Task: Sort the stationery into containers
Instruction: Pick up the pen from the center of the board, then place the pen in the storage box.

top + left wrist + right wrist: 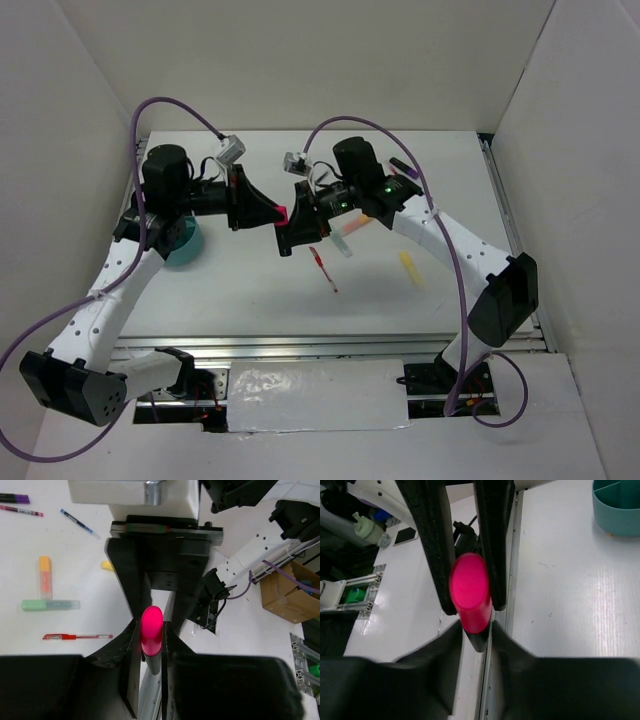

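White surface, cup at left, red pen and yellow highlighter lying loose. Pink highlighter up in the air over mid-surface, one end clamped tight in left hand. Other end in right hand, which is opening.

Work surface: white table, matte, faintly ribbed in the right wrist view. Enclosure: plain white walls on three sides. Near edge: aluminium rails run the width of the table; just in front of them lies a crinkled white sheet. Off the table – an open cardboard box beside further aluminium framing. Also noted – a pale green-capped bottle, blurred.
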